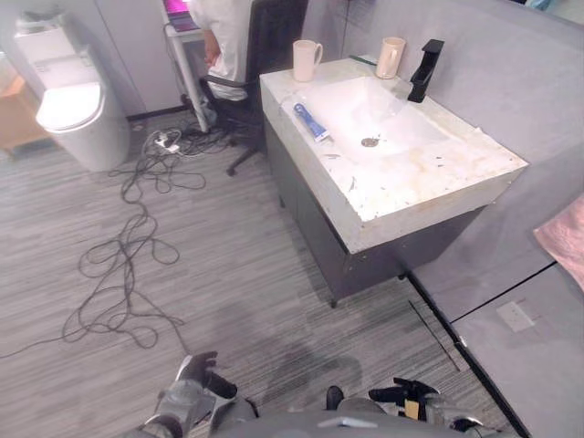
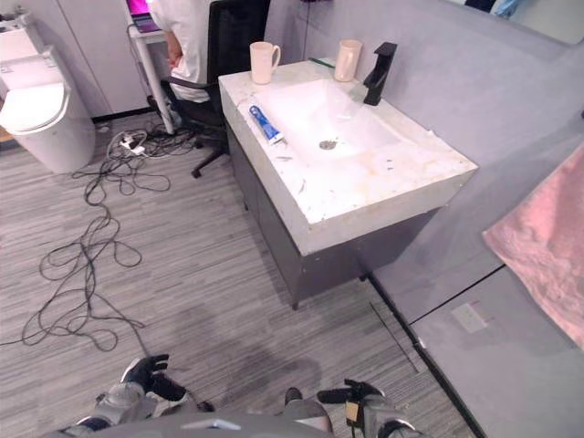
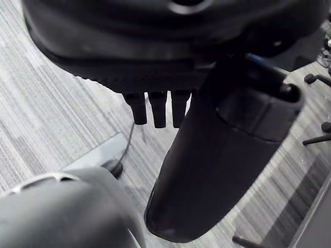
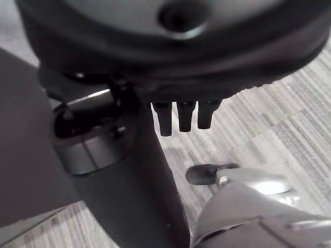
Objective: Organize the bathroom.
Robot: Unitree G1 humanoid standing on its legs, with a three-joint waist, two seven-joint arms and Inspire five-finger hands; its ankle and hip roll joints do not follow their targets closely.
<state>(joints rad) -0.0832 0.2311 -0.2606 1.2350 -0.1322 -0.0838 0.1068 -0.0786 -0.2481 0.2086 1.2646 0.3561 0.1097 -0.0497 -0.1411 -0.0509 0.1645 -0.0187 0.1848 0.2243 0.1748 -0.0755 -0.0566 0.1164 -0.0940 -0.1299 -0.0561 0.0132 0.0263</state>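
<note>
Nearest the camera, at bottom edge: L hand [image 1: 187,392] low over grey striped floor [image 1: 237,274], fingers relaxed, loosely apart, holding nothing. R hand [image 1: 411,399] also low near floor, fingers relaxed, nothing held. Both hands well apart from the bench.

Mid-distance: vanity bench [image 1: 456,178], pale stone top w/ dark cabinet below, set against grey wall on R side. White basin [image 1: 365,114] sunk in the top; drain visible at its centre. Blue-and-white toothpaste tube [image 1: 310,121] lies flat on the basin's L rim. Pink towel [image 2: 547,246] hangs on wall at R, beside the bench.

Far end of bench: 2 cream mugs upright – mug 1 [image 1: 306,60] at back L corner, mug 2 [image 1: 391,57] just beside the black tap [image 1: 425,69].

Beyond: person seated on black office chair [image 1: 274,41] behind the bench. White toilet [image 1: 73,105] at far L, lid down. Loose cables [image 1: 137,237] strewn across floor betw. toilet and bench.
</note>
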